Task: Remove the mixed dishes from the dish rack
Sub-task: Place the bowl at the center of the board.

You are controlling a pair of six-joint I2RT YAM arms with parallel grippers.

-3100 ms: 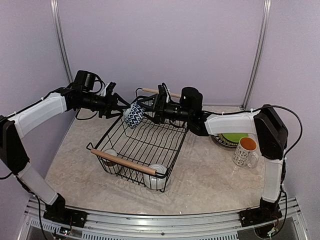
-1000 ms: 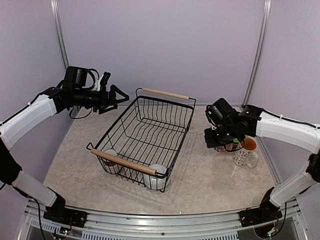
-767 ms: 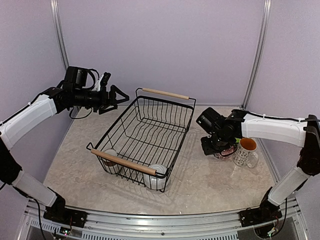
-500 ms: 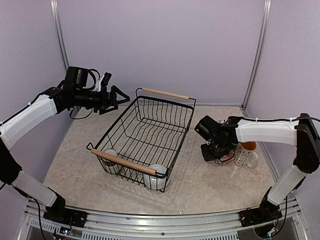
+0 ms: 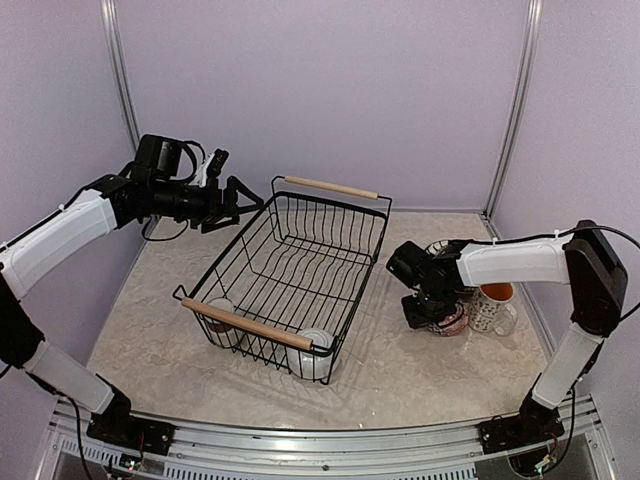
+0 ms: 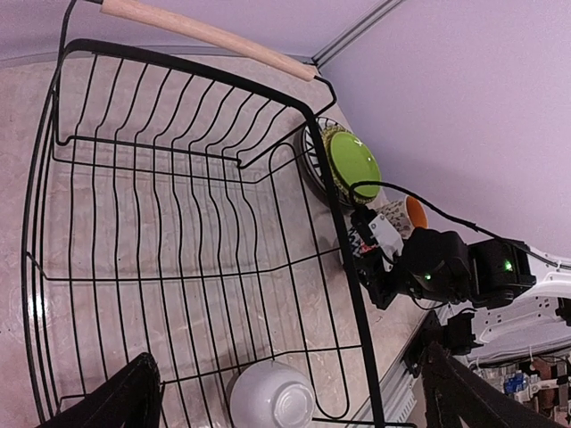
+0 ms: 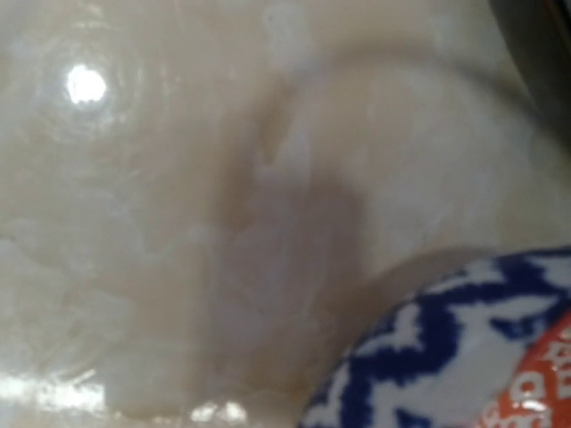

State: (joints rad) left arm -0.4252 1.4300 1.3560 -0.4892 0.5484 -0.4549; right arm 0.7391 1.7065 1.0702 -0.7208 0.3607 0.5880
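Right wrist: bowl, orange patterned inside

Under me lies a pale beige table with a glossy, marbled top. In my right wrist view it fills most of the picture, blurred, with a bright spot of glare at the upper left and a dim brownish shadow across the middle. Plain lilac walls close the table in on three sides. A slim metal left post and a matching right post stand in the far corners. Along the near edge runs a ribbed aluminium rail.
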